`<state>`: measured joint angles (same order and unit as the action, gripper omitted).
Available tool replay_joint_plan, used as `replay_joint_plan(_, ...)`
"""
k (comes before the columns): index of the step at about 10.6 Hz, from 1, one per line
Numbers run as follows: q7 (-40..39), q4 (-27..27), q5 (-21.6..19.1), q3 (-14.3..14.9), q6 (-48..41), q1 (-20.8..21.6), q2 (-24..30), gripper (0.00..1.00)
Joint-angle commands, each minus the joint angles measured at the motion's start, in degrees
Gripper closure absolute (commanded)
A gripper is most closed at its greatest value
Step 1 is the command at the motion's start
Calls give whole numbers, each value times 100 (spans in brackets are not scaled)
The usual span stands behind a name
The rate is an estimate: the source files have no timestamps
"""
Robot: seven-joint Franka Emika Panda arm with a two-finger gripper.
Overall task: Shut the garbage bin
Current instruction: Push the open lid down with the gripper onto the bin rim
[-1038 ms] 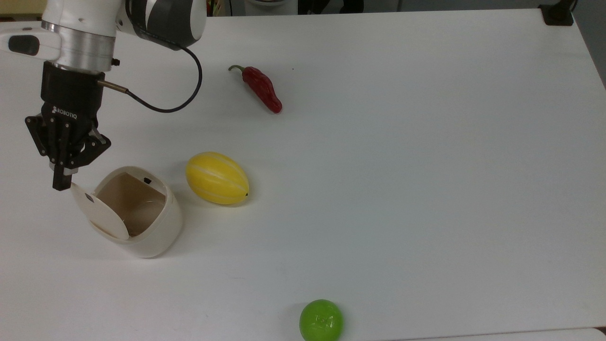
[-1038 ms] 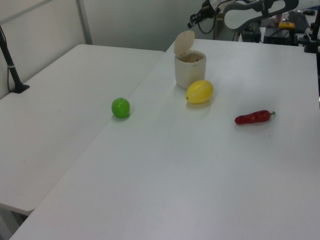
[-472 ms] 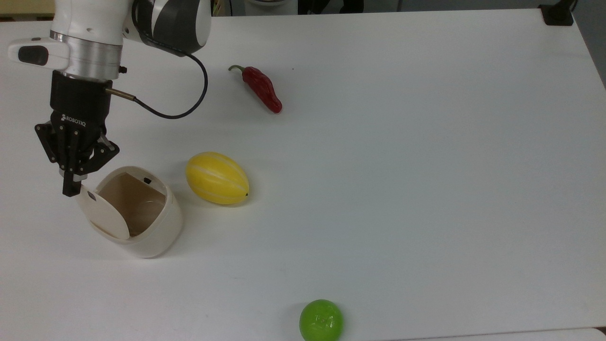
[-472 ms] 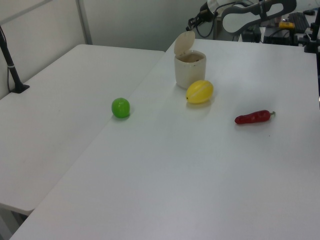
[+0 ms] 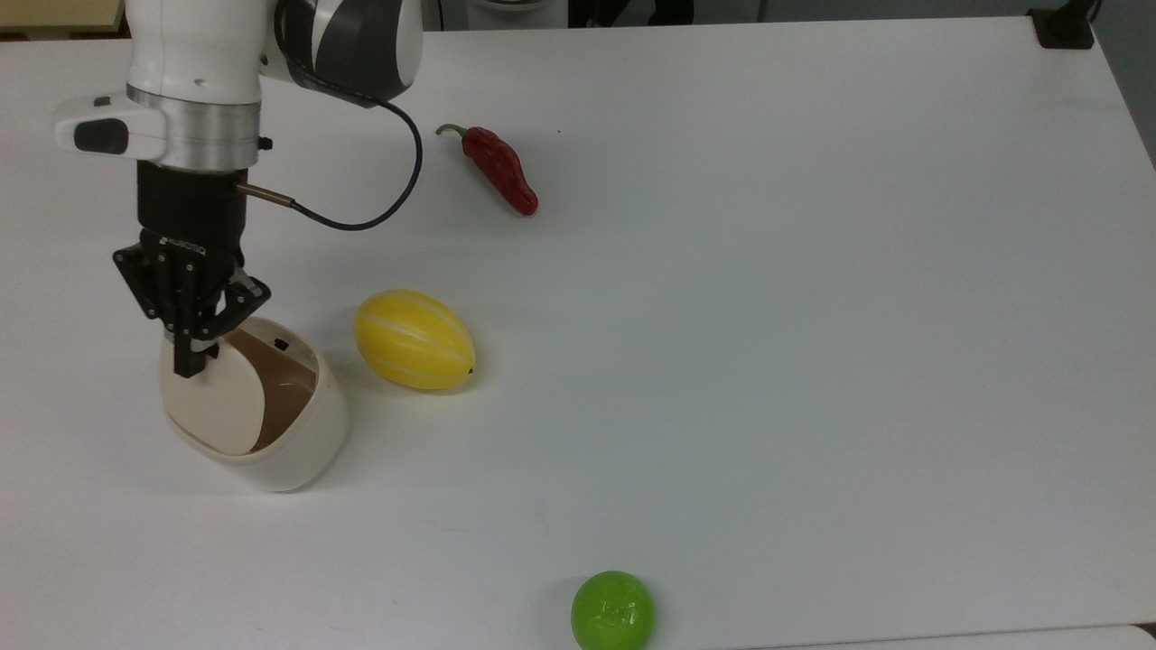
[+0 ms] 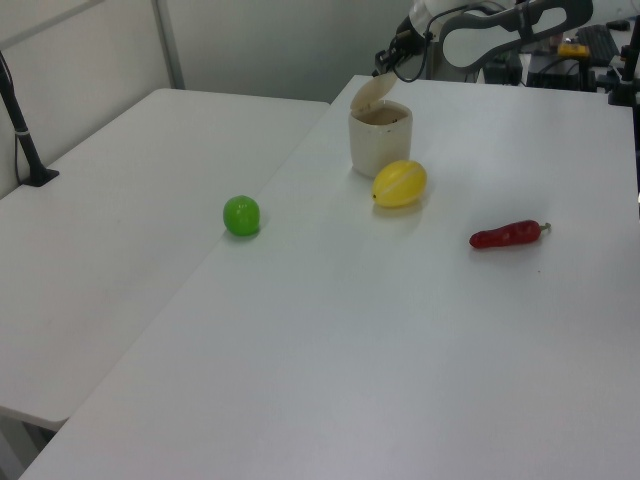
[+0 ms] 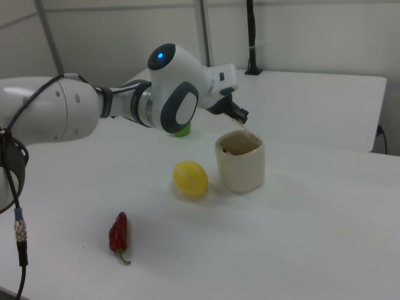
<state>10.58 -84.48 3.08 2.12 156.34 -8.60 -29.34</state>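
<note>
The garbage bin (image 5: 271, 433) stands near the worktop's edge on the top view's left, closer to that view's lower corner than its upper one, with its lid (image 5: 217, 404) tilted partway down over the opening so that a slice of the brown interior shows on the top view's right. In the left view the lid (image 6: 371, 89) leans at a slant above the bin (image 6: 379, 140), hinged at the side nearest the left view's left. The gripper (image 5: 190, 366) points down, its fingers pressed together with nothing between them, and their black tip touches the upper face of the lid. In the right view the gripper (image 7: 242, 117) sits just above the bin's (image 7: 240, 165) rim.

A yellow melon (image 5: 414, 339) lies just beside the bin, toward the worktop's middle. A red chili pepper (image 5: 498, 167) lies well apart, nearer the edge at the top view's top. A green ball (image 5: 612, 610) rests close to the edge at the top view's bottom, about halfway along it
</note>
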Motion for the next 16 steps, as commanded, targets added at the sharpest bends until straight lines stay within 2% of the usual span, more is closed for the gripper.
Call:
replay_joint_plan(1,40,-148,-115,34,-858,165,271,100)
replay_joint_plan(5,49,-148,-98,34,-1624,227,245,100)
replay_joint_plan(16,120,-183,-18,52,-1590,201,-45,100)
